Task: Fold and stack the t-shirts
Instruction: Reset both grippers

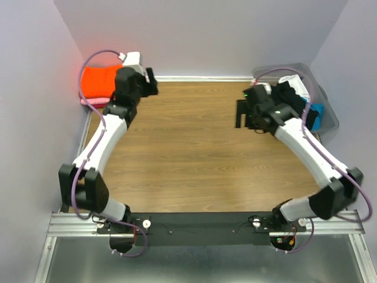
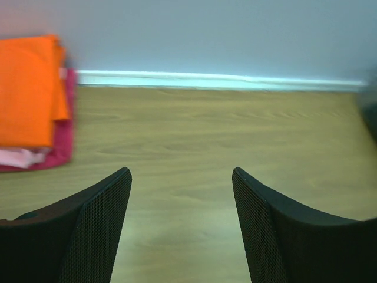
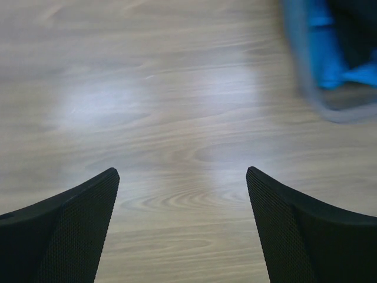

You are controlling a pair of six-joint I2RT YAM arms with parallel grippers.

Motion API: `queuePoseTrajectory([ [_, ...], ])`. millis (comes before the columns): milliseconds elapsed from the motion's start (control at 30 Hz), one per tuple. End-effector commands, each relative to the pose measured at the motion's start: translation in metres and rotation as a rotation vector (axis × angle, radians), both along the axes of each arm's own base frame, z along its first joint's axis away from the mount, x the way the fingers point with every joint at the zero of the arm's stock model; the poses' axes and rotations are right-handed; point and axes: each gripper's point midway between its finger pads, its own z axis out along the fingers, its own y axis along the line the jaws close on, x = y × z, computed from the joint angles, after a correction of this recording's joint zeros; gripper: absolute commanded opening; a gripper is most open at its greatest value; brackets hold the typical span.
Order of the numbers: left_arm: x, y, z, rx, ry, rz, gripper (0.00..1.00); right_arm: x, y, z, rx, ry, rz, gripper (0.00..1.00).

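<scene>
Your left gripper [image 2: 181,172] hanging spread and empty, folded bright orange t-shirt [image 2: 26,88] lying atop a magenta cloth shirt [image 2: 62,138] far left, your right gripper [image 3: 182,171] gaping empty beside the translucent grey plastic bin [image 3: 336,111]

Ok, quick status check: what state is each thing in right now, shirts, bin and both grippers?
orange t-shirt: folded, on top of the stack in the far left corner.
light pink t-shirt: under the orange one, only an edge showing.
magenta t-shirt: bottom of that stack.
blue t-shirt: lying in the bin.
bin: upright, holding shirts.
left gripper: open, empty.
right gripper: open, empty.
</scene>
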Motion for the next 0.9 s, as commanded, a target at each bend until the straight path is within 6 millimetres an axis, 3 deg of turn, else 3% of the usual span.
queuePoseTrajectory([
  [0, -0.065, -0.053, 0.027, -0.087, -0.046, -0.035, 0.78, -0.012, -0.070, 0.048, -0.031, -0.170, -0.181, 0.99],
  [33, -0.078, -0.059, 0.028, -0.104, -0.046, -0.036, 0.78, -0.017, -0.077, 0.056, -0.031, -0.201, -0.202, 1.00],
  [67, -0.091, -0.056, 0.015, -0.126, -0.013, 0.004, 0.78, -0.022, -0.085, 0.066, -0.030, -0.235, -0.222, 1.00],
  [133, -0.114, -0.057, 0.019, -0.159, -0.021, 0.024, 0.82, -0.034, -0.094, 0.078, -0.028, -0.283, -0.237, 1.00],
  [167, -0.135, -0.054, 0.023, -0.179, -0.033, 0.046, 0.83, -0.048, -0.105, 0.098, -0.009, -0.356, -0.261, 1.00],
  [233, -0.154, -0.047, 0.028, -0.212, -0.049, 0.073, 0.88, -0.065, -0.118, 0.104, -0.016, -0.405, -0.276, 1.00],
  [267, -0.169, -0.040, 0.041, -0.235, -0.086, 0.080, 0.90, -0.082, -0.131, 0.119, -0.004, -0.474, -0.305, 1.00],
  [300, -0.178, -0.033, 0.035, -0.216, -0.077, 0.106, 0.91, -0.092, -0.137, 0.124, 0.006, -0.508, -0.312, 1.00],
  [333, -0.190, -0.023, 0.044, -0.227, -0.104, 0.120, 0.92, -0.101, -0.143, 0.123, 0.001, -0.525, -0.322, 1.00],
  [400, -0.203, -0.003, 0.040, -0.204, -0.103, 0.180, 0.92, -0.125, -0.154, 0.138, 0.049, -0.623, -0.323, 1.00],
  [433, -0.214, 0.007, 0.047, -0.211, -0.129, 0.195, 0.92, -0.130, -0.156, 0.134, 0.044, -0.630, -0.304, 1.00],
  [600, -0.244, 0.055, 0.044, -0.192, -0.155, 0.357, 0.92, -0.164, -0.167, 0.148, 0.115, -0.786, -0.270, 1.00],
  [867, -0.275, 0.096, 0.040, -0.206, -0.184, 0.496, 0.93, -0.180, -0.172, 0.158, 0.129, -0.874, -0.238, 1.00],
])
